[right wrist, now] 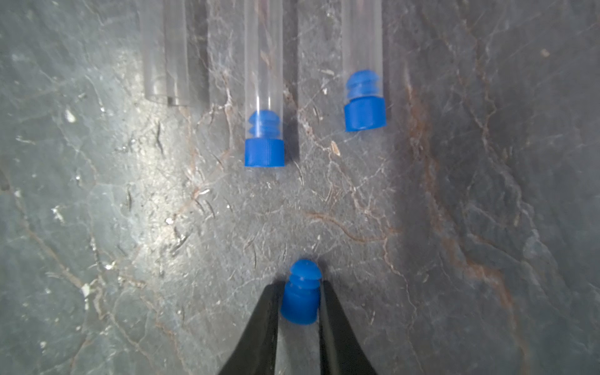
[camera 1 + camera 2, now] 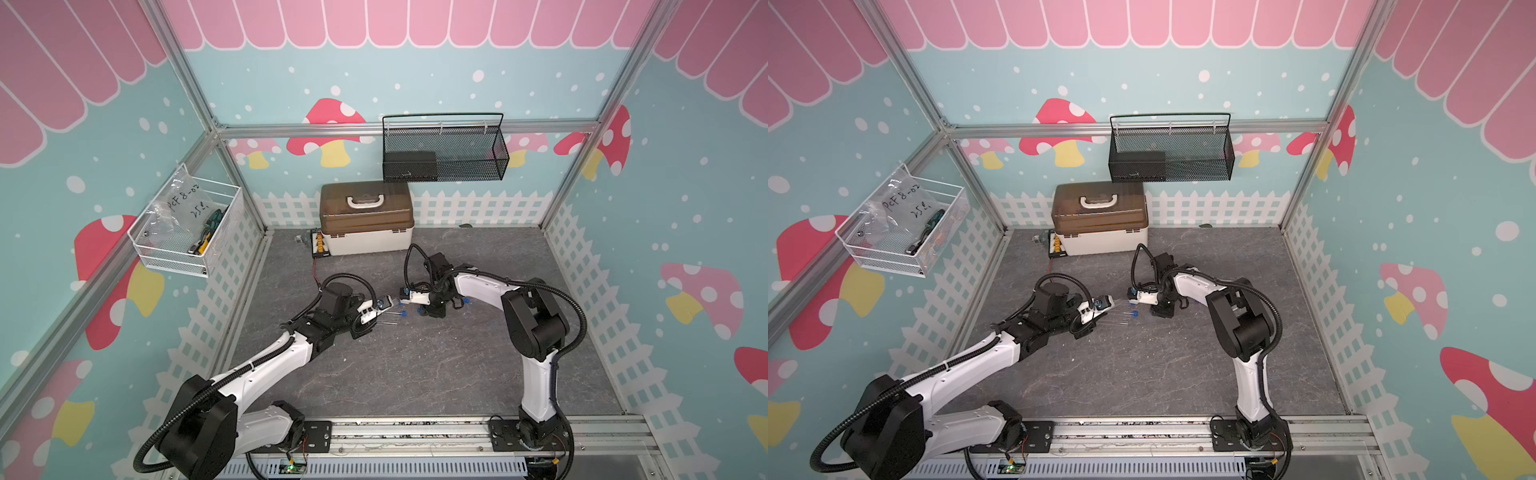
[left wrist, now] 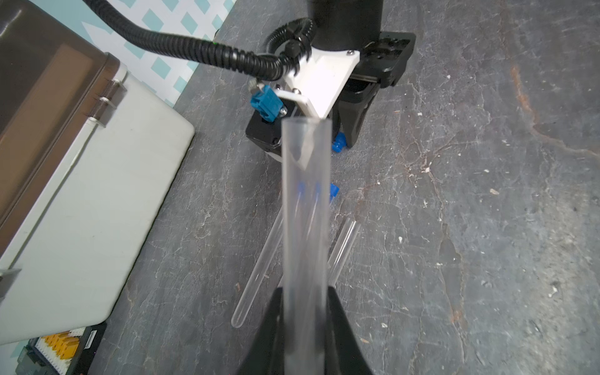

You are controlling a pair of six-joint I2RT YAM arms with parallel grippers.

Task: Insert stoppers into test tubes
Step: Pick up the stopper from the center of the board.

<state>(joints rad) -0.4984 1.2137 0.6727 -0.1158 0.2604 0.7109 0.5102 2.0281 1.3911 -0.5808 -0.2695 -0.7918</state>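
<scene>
Blue and loose, one stopper [image 1: 299, 305] is sitting between the black fingers [image 1: 259, 324] of the right tool [image 1: 300, 285], close to the grey surface [image 1: 487, 227]. Just ahead, a stoppered tube [image 1: 263, 65] is lying beside a second stoppered tube [image 1: 362, 39], not touching. The left tool [image 3: 303, 293] is clenching an open test tube [image 3: 306, 194], which is pointing toward the right tool.

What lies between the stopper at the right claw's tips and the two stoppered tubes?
Only bare tabletop; the right wrist view shows it between the stopper and the stoppered tubes.
</scene>
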